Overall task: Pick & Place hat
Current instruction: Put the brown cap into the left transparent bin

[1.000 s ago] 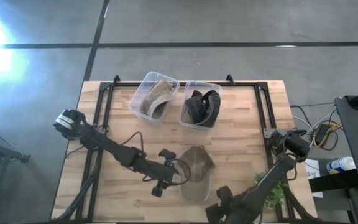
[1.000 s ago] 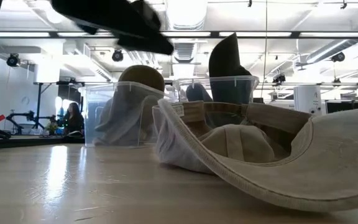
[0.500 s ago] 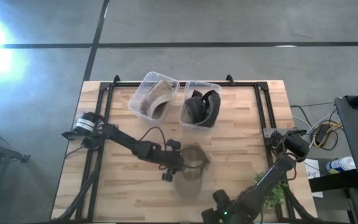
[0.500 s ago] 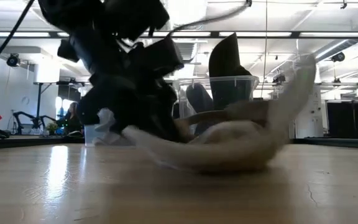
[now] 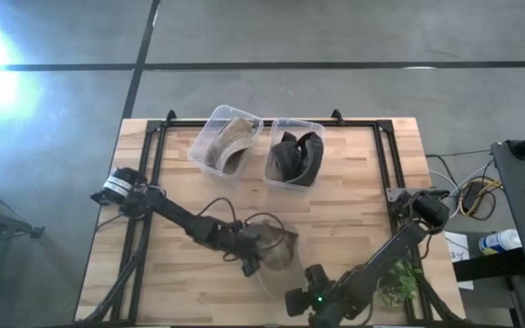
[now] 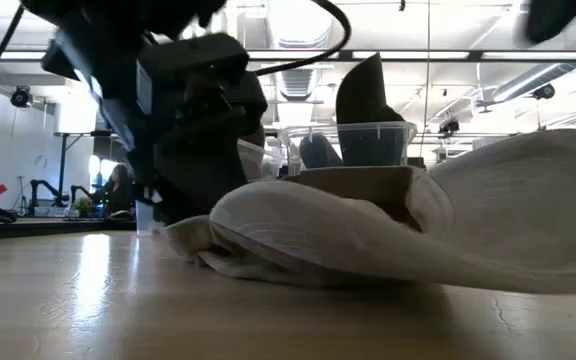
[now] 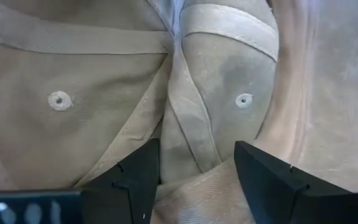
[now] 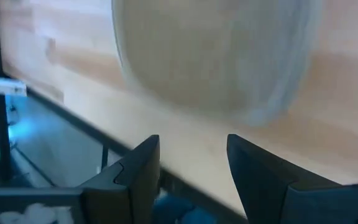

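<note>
A beige cap (image 5: 283, 239) lies on the wooden table near its middle. Its brim (image 6: 528, 215) points toward the near edge and its crown rests on the wood. My left gripper (image 5: 255, 253) reaches in from the table's left, open, with its fingers down in the crown (image 7: 197, 168). In the low view it looms over the cap's left part (image 6: 193, 130). My right gripper (image 5: 303, 296) hovers open at the near edge, just short of the brim (image 8: 216, 56), touching nothing. My left gripper meets the cap's crown on its inner side, where seam tape (image 7: 229, 28) and eyelets show. Its open fingers (image 7: 138, 177) stand on either side of a raised fold of crown fabric (image 7: 188, 130), slanting down from the table's left. The fold is not pinched. The cap lies on the table.
Two clear bins stand at the far side: the left bin (image 5: 210, 128) holds a tan hat, the right bin (image 5: 310, 128) a dark one. A black frame rail (image 5: 153, 155) runs along the table's sides. A green plant (image 5: 399, 278) sits at the near right corner.
My left gripper came down onto the cap's crown. The cap rocked up on its side, dropped back, and ended slightly further left with its brim raised. My right gripper slid left along the near edge.
</note>
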You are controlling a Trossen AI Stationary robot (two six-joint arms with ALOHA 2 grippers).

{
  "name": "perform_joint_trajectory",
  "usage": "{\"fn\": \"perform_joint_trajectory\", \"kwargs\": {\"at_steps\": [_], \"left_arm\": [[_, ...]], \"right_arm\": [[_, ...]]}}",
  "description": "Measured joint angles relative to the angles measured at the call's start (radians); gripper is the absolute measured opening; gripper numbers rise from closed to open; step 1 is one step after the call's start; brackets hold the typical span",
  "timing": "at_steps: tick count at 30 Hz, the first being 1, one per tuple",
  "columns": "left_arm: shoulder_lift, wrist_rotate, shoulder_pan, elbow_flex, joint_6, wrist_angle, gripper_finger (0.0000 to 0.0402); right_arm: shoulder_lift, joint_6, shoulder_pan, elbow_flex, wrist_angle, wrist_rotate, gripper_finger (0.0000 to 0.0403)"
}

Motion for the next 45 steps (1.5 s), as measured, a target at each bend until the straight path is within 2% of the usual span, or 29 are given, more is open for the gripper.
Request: {"fn": "perform_joint_trajectory", "kwargs": {"at_steps": [6, 9, 17, 25, 33, 38, 45], "left_arm": [[0.001, -0.120, -0.056, 0.000, -0.109, -0.064, 0.0206], [-0.001, -0.138, -0.066, -0.012, -0.124, -0.067, 0.0206], [0.001, -0.133, -0.068, -0.015, -0.153, -0.013, 0.0206], [0.000, -0.130, -0.077, -0.021, -0.170, -0.033, 0.0206], [0.000, -0.126, -0.093, -0.027, -0.195, -0.013, 0.0206], [0.001, -0.112, -0.094, -0.027, -0.209, 0.014, 0.0206], [-0.023, -0.104, -0.099, -0.029, -0.218, 0.000, 0.0206]], "right_arm": [[0.001, 0.040, -0.002, -0.016, -0.066, 0.003, 0.0183], [0.001, 0.062, 0.002, -0.036, -0.063, -0.005, 0.0183], [0.013, -0.040, -0.018, -0.133, 0.175, -0.002, 0.0183], [0.037, 0.031, -0.027, -0.201, 0.180, 0.039, 0.0182], [0.041, -0.065, -0.056, -0.209, 0.313, 0.057, 0.0179], [0.041, -0.099, -0.072, -0.209, 0.319, 0.058, 0.0145], [0.032, -0.237, -0.078, -0.192, 0.313, -0.005, 0.0030]]}}
